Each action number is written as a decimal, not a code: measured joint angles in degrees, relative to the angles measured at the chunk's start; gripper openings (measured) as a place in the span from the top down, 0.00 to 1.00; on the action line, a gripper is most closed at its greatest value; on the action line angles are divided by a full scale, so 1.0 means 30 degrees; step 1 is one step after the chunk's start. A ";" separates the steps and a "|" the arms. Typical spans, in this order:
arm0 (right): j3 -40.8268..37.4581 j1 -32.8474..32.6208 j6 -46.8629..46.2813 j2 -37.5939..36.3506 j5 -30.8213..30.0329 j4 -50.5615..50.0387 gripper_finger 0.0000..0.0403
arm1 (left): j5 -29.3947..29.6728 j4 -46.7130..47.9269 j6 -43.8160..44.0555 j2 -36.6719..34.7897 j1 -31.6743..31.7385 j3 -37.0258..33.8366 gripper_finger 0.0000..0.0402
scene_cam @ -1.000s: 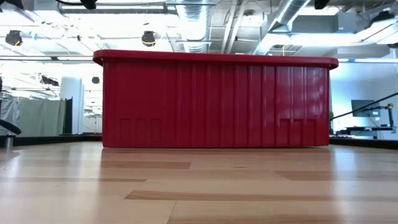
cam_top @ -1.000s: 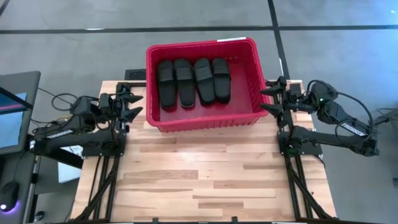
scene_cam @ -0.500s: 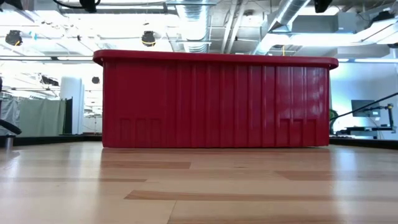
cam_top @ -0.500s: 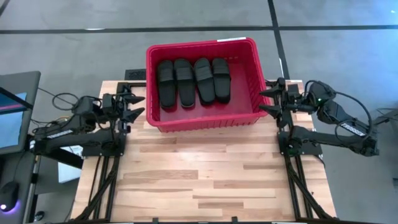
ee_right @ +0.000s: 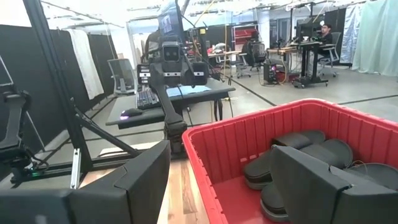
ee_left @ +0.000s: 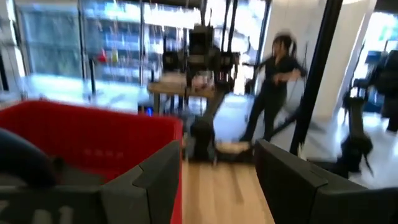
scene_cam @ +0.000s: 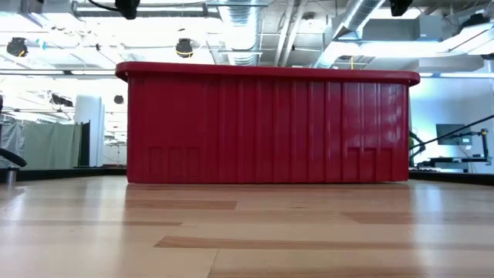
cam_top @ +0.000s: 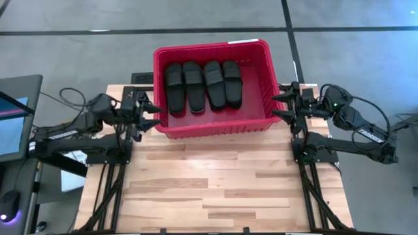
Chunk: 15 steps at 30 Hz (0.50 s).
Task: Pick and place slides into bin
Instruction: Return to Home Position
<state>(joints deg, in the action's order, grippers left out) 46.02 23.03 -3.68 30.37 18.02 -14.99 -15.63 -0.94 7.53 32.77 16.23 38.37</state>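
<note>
pale wood planks make up the table (cam_top: 215, 189), with grey floor past its far edge and a bright workshop room behind it in the low view. the bin (cam_top: 210, 47) stands at the table's far side, its far end reaching out beyond the table edge. in the low view its ribbed red near wall fills the middle of the scene.

four black slides (cam_top: 202, 85) lie inside the bin, side by side in one row, closer to the bin's left wall than to its right. from above i cannot tell whether others lie beneath them.

the left gripper (cam_top: 155, 115) hangs just beside the bin's left wall, close to the near-left corner. it points at the bin, its two fingers spread apart and holding nothing. past those fingers the left wrist view shows the bin's red wall and, in the room beyond, a blurred person (ee_left: 273, 87) in dark clothes.

the right gripper (cam_top: 275, 106) sits just beside the bin's right wall, also aimed at the bin, fingers wide apart and empty. its wrist view looks over the bin's rim onto the black slides inside.
</note>
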 joint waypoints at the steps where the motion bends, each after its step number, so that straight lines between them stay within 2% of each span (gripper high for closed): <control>1: 0.0000 0.0000 0.0000 0.0000 -0.0004 0.0002 0.35 | -0.0110 0.0644 -0.0291 0.0346 0.0000 0.0390 0.52; 7: 0.0000 -0.0015 0.0015 0.0000 0.0000 0.0002 0.35 | -0.0127 0.2065 -0.1707 0.1535 0.0000 0.1363 0.52; 15: 0.0000 -0.0015 0.0035 0.0000 0.0000 0.0002 0.35 | 0.1577 0.3029 -0.1784 0.1983 0.0000 0.1363 0.52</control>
<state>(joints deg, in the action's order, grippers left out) 46.02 22.98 -3.58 30.37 18.02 -14.98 -10.90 8.15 2.17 38.72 16.23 42.46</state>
